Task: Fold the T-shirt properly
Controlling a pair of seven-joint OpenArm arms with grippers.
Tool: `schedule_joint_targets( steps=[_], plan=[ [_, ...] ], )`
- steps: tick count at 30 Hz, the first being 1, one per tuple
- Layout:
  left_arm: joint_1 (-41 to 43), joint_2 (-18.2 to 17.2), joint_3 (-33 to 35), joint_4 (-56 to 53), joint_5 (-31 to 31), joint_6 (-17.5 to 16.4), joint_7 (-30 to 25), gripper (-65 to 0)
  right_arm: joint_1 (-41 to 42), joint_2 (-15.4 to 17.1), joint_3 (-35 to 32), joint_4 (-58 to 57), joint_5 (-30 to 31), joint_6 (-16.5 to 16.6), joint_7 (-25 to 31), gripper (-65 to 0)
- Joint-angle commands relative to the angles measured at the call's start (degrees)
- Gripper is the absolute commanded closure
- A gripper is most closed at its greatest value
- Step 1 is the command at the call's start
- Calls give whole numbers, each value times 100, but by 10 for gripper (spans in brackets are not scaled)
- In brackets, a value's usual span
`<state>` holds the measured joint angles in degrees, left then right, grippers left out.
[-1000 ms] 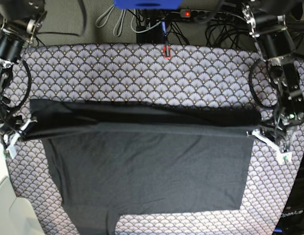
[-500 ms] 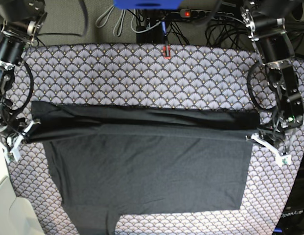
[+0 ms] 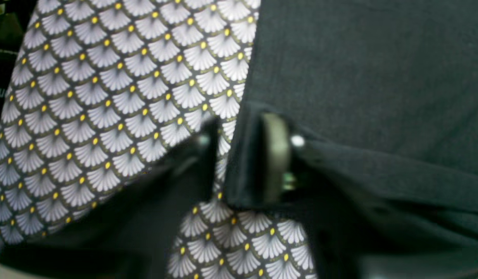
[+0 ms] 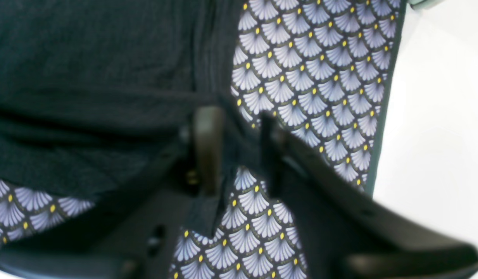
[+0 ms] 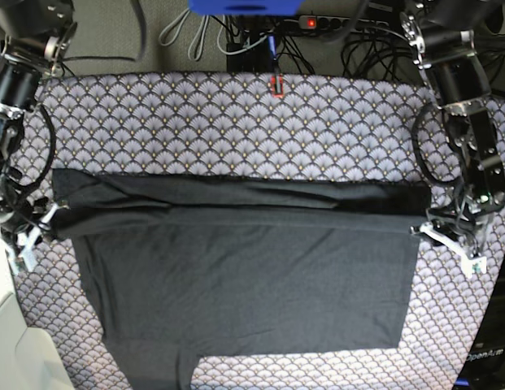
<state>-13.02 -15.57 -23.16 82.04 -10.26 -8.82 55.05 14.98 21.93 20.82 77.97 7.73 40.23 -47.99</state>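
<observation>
At the near edge of the tabletop [image 5: 236,106], the T-shirt [image 5: 252,284] lies flat, long axis running side to side, with a folded band across its far part. The left gripper [image 3: 239,162] sits at one end of that band, jaws parted, cloth draped against one finger. The right gripper [image 4: 235,151] is at the other end, also parted, hem between the jaws. Beyond the band lies bare tablecloth [image 5: 236,122], open room.
</observation>
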Motion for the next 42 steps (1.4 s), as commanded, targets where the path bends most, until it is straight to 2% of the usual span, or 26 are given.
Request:
schedule_joint_targets(
  steps=[1, 5, 9, 17, 22, 26, 42],
  plan=[
    [-127, -100, -36, 134, -16, -19, -129, -246, 124, 106, -64, 84, 67, -23, 135, -255],
    [-127, -109, -36, 161, -42, -28, -129, -271, 124, 106, -117, 84, 67, -23, 126, -308],
    [-92, -126, -45, 170, -60, -28, -111, -270, 62, 106, -82, 84, 67, -23, 117, -310],
    [673, -38, -361, 451, -77, -37, -182, -271, -571, 202, -64, 119, 67, -23, 179, -310],
    [1025, 120, -326, 363, -77, -37, -806, -267, -755, 185, -64, 128, 67, -23, 249, -310],
    [972, 287, -326, 3, -77, -37, -929, -267, -755, 150, -64, 137, 67, -23, 240, -310],
    [840, 313, -335, -244, -51, 7, -990, -271, -755, 158, -64, 137, 67, -23, 232, -310]
  ],
)
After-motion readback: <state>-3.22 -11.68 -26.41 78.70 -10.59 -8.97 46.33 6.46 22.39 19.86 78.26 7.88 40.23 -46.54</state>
